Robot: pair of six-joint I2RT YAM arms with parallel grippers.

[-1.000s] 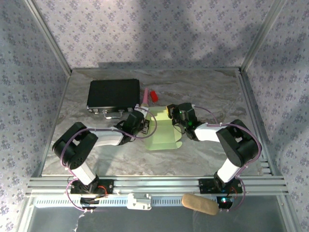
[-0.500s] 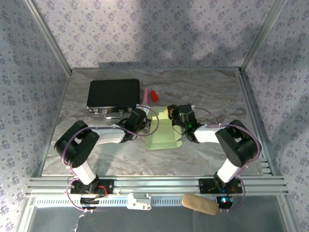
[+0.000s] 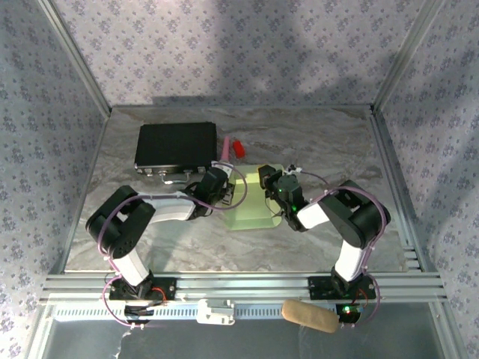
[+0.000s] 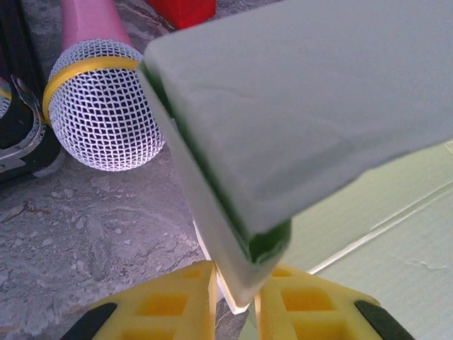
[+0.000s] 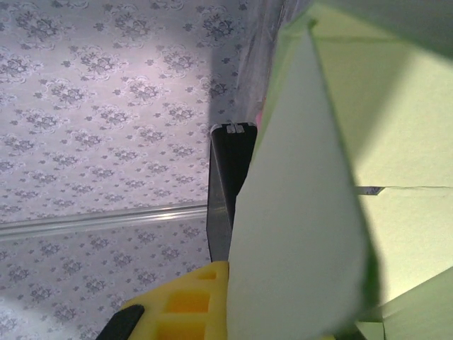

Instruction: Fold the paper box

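Note:
The paper box (image 3: 251,208) is a pale green card sheet lying mid-table between both arms. My left gripper (image 3: 227,193) is at its left edge. In the left wrist view a folded double edge of the paper box (image 4: 304,92) rises from between the yellow fingers (image 4: 177,301), and my left gripper (image 4: 236,301) is slightly open around it. My right gripper (image 3: 268,182) is at the sheet's far right part. In the right wrist view a raised flap of the paper box (image 5: 304,212) stands against one yellow finger (image 5: 187,301) and hides the other.
A black rectangular box (image 3: 174,147) lies at the back left, also in the right wrist view (image 5: 226,184). A pink microphone (image 3: 224,147) (image 4: 99,106) and a small red object (image 3: 238,146) lie just behind the sheet. A tan object (image 3: 308,315) rests in front of the rail.
The right arm has folded inward and its gripper has turned at the sheet's right part. The left jaws have eased a little wider on the folded edge.

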